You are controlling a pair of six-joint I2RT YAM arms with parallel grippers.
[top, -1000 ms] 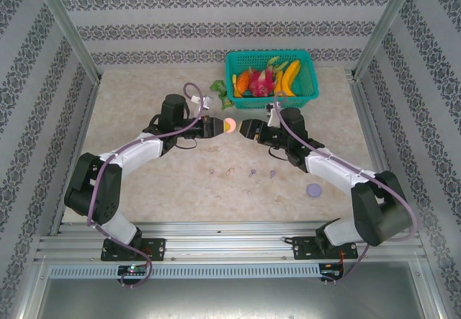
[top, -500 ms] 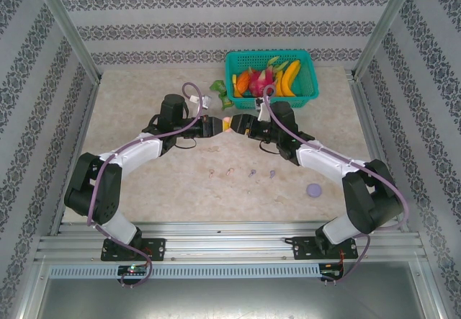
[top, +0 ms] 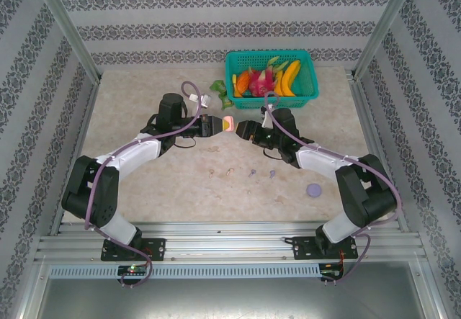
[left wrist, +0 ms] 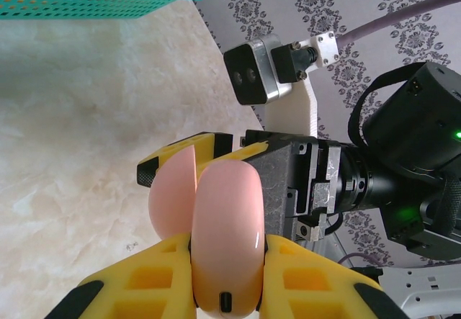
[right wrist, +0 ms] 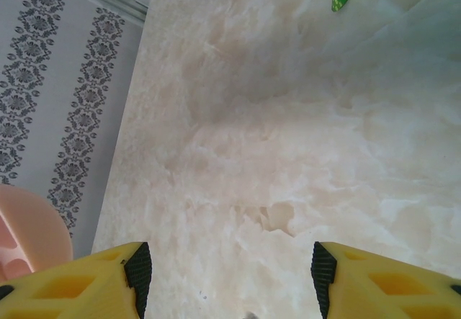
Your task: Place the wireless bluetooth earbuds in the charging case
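Observation:
My left gripper (top: pixel 222 124) is shut on a pale pink round charging case (top: pixel 230 123), held off the table at mid-back. In the left wrist view the case (left wrist: pixel 225 211) sits on edge between my yellow fingers (left wrist: pixel 137 283), its lid (left wrist: pixel 169 189) ajar. My right gripper (top: pixel 243 129) faces it from the right, jaws open with only table between them (right wrist: pixel 229 270); the case (right wrist: pixel 29 232) lies just outside its left finger. Four tiny earbuds lie in a row on the table: two pale pink (top: pixel 212 173) (top: pixel 229 171) and two purple (top: pixel 251 173) (top: pixel 272 174).
A purple round case (top: pixel 313 189) lies on the table at the right. A teal basket (top: pixel 306 92) of toy fruit stands at the back, with green items (top: pixel 220 88) to its left. The right arm's body (left wrist: pixel 403 168) is close behind the pink case.
My right gripper has moved down and slightly back from the pink case and its jaws have narrowed slightly. The left gripper has kept the case still.

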